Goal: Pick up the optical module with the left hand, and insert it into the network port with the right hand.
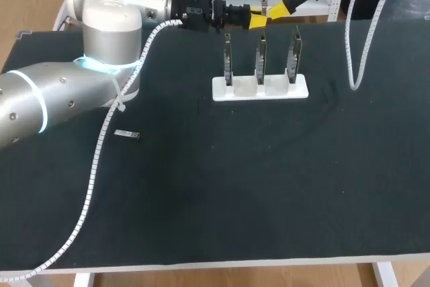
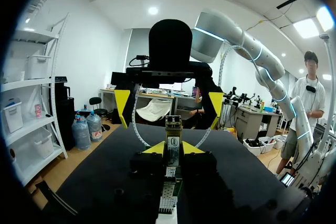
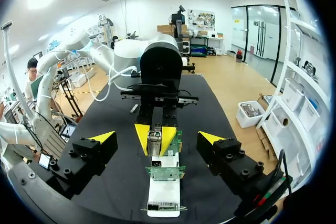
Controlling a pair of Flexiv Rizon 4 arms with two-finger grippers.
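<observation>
From where I stand the left gripper (image 1: 259,18) is clenched on the module (image 2: 173,136), holding it in the air over the cards (image 1: 261,62); the right gripper (image 2: 169,109) faces it nose to nose, fingers spread wide to either side of the module and touching nothing; the handover looks set up but not made.

The likeliest slip, to my eye, is the exchange itself; the module is small and the left fingers cover much of it, leaving little for the right to take; if the right closes askew, the piece could twist in the grip, and a tilted module would jam at the port rather than slide in; if the left lets go before the right has a firm hold, it drops among the cards or onto the table (image 1: 269,186); and the two sets of fingers are so near that a small misjudgement could knock tip against tip.

Then the cards: three stand upright and close together in the stand (image 1: 235,91); aiming at the wrong one, or pushing off-line, could shift or tip the stand, which seems only to rest there. A second small piece (image 1: 126,134) lies on the table well off to the left, beside the left arm's cable (image 1: 101,146); out of the way, I think.
</observation>
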